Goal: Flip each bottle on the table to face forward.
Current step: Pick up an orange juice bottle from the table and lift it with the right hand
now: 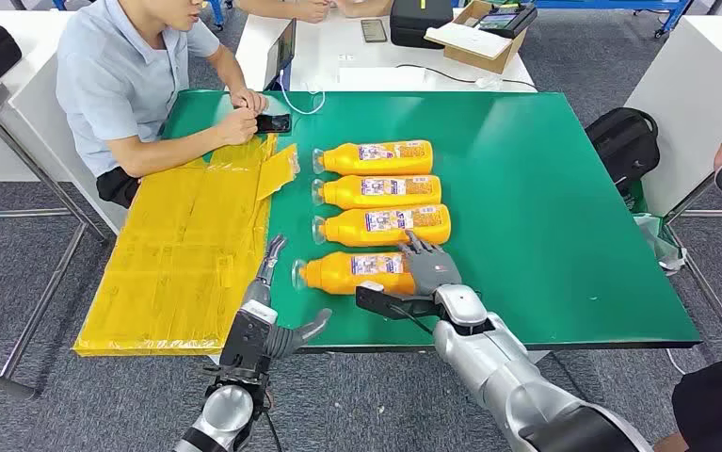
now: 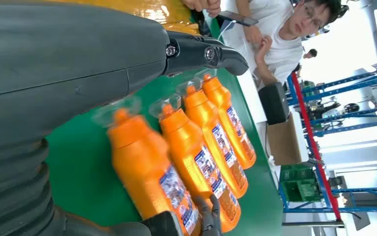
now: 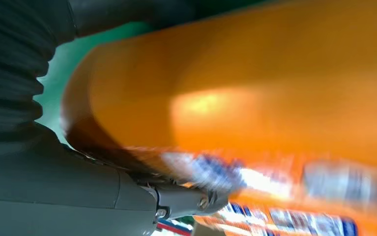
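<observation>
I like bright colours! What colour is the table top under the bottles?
Green: the flat green table top shows best in the head view.

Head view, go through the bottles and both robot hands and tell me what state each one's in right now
Nearest bottle: lying on its side, label up, right hand on its base end.
Other three bottles: lying on their sides in a row, labels up, untouched.
Right hand: resting on the nearest bottle.
Left hand: fingers spread, holding nothing.

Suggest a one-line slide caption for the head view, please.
Right hand rests on the nearest of four orange bottles lying on the green table, left hand open nearby.
</observation>
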